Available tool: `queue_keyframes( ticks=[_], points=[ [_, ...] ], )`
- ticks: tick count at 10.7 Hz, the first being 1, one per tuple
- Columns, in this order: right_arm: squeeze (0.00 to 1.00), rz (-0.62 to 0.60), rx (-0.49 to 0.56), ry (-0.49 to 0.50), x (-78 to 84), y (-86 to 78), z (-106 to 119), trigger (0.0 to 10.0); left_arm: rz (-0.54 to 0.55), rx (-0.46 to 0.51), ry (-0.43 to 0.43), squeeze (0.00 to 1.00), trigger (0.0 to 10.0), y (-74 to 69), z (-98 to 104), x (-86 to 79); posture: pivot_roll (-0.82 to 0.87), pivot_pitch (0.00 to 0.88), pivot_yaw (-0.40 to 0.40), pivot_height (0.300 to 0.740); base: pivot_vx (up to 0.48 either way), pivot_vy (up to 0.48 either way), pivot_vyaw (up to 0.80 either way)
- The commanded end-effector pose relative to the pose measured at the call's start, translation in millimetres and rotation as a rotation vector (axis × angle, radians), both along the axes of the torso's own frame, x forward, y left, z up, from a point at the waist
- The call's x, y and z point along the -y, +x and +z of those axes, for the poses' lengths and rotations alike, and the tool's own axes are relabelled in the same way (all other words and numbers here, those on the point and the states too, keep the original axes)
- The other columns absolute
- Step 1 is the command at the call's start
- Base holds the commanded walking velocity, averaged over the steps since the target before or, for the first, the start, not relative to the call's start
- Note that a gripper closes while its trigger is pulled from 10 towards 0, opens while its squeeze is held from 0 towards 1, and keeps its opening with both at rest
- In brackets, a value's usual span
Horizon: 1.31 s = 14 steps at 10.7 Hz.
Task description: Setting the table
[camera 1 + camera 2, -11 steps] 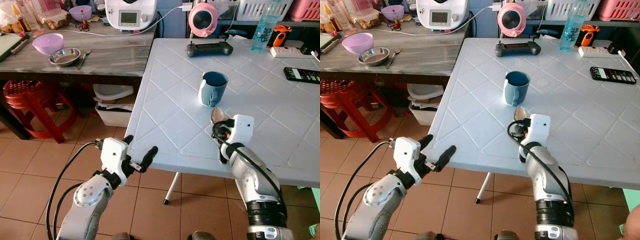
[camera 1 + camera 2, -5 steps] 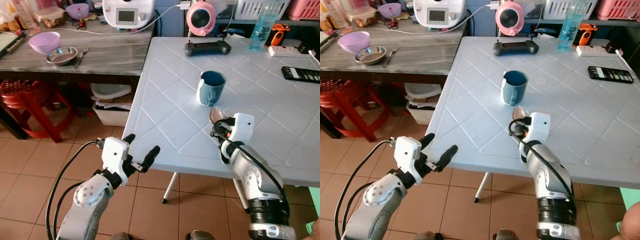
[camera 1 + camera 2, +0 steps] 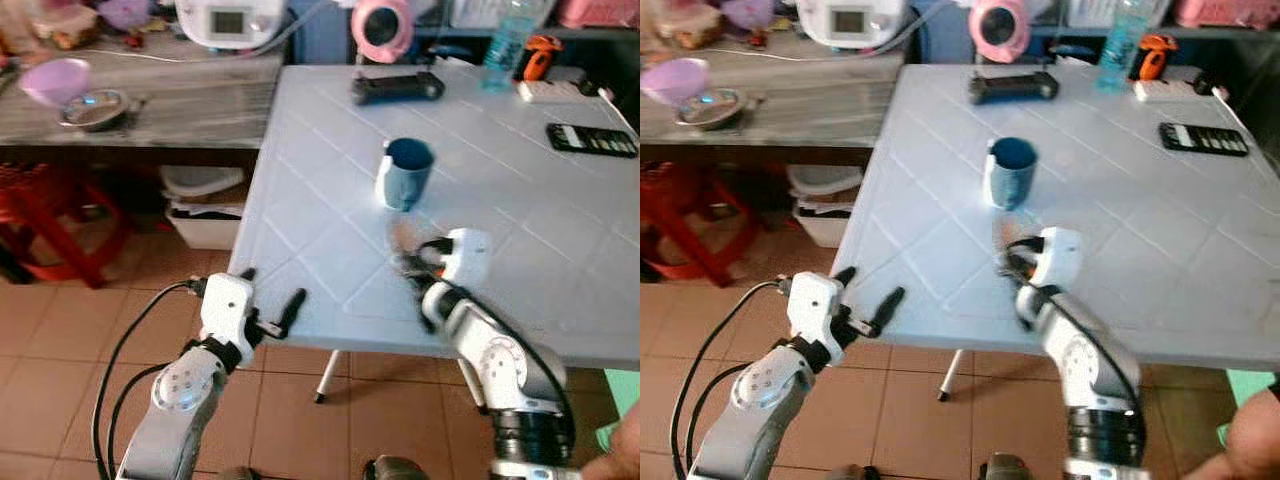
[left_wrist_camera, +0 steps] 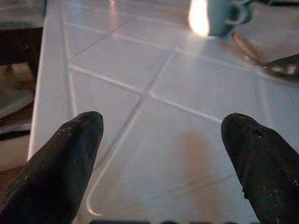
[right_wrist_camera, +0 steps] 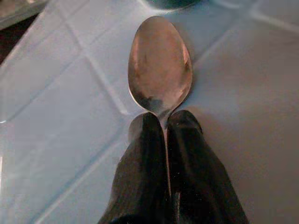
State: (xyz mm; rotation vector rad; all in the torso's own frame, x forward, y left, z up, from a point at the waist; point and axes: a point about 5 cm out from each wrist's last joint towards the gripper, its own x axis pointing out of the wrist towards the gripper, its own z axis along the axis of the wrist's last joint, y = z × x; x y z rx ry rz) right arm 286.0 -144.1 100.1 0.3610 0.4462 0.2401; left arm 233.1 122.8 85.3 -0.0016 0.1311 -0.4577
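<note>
**Metal spoon clamped over white table, near mug**

Metal is what I read first on the right wrist feed: a spoon (image 5: 160, 70) with its bowl pointing away from the camera and its neck pinched between the two black fingers (image 5: 140, 172) of the right gripper (image 5: 163, 123). The fingers are pressed together on the handle, so I log that gripper as closed around the spoon.

1. Right arm. From the head cameras I see the right gripper (image 3: 420, 262) over the near part of the white table (image 3: 540, 230), with the spoon bowl (image 3: 404, 236) sticking out ahead of it toward the mug. The head views are blurred, so I cannot tell whether the spoon touches the table surface.
2. Mug. A blue mug (image 3: 405, 173) stands upright on the table just beyond the spoon, apart from it.
3. Left arm. The left gripper (image 3: 270, 300) hangs at the table's near left edge, at about table height. On the left wrist feed its fingers (image 4: 65, 158) stand wide apart with nothing between them, and the table surface lies ahead.
4. Far side of table. I note a black controller (image 3: 392, 86), a clear bottle (image 3: 503, 42), a white power strip (image 3: 555, 90) and a black remote (image 3: 592, 139).
5. Surroundings. A grey counter (image 3: 180, 95) to the left carries a purple bowl (image 3: 48, 80), a steel bowl (image 3: 93, 108) and a white appliance (image 3: 228, 20). A red stool (image 3: 50, 205) stands beneath it on the tiled floor (image 3: 60, 330).
</note>
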Motion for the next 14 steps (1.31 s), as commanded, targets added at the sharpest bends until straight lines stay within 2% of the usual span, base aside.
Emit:
queue_keyframes(
  ticks=[1,2,4,5,7,9,11,14],
  points=[
    [0.0,0.135,-0.125,0.032,-22.9,-13.7,-21.9,0.0,0.042,0.003,0.031,0.0,10.0,2.6,-1.5,-6.5,-0.04,0.088,0.058,0.74,0.0,0.48,0.0],
    [0.0,0.236,-0.1,0.039,-32.4,-19.3,-15.4,0.0,0.084,0.024,0.037,0.0,10.0,5.8,-1.0,-9.4,-0.04,0.082,0.053,0.74,0.0,0.48,0.0],
    [0.0,0.253,0.009,-0.053,-31.0,-12.6,-4.5,0.0,0.109,0.043,0.061,0.0,10.0,7.5,-0.7,-10.0,-0.04,0.076,0.05,0.74,0.0,0.48,0.0],
    [0.0,0.19,0.128,-0.14,-21.9,-1.2,8.7,0.0,0.161,0.057,0.08,0.0,10.0,10.1,-2.2,-13.8,-0.05,0.065,0.046,0.74,0.0,0.48,0.0],
    [0.0,0.113,0.189,-0.181,-11.2,4.9,15.8,0.0,0.223,0.084,0.072,0.0,10.0,12.1,-0.1,-18.5,-0.05,0.065,0.042,0.74,0.0,0.48,0.0],
    [0.0,0.053,0.263,-0.22,-5.1,10.3,21.9,0.0,0.232,0.093,0.084,0.0,10.0,14.7,-0.2,-19.7,-0.05,0.069,0.043,0.74,0.0,0.448,0.0],
    [0.0,0.038,0.295,-0.24,-4.2,11.8,22.4,0.0,0.246,0.103,0.086,0.0,10.0,17.0,0.2,-20.3,-0.05,0.066,0.045,0.74,0.0,0.439,0.0],
    [0.0,0.005,0.333,-0.264,0.0,14.2,25.3,0.0,0.258,0.107,0.093,0.0,10.0,18.6,-0.1,-20.9,-0.05,0.067,0.047,0.74,0.263,0.401,0.0]
  ],
)
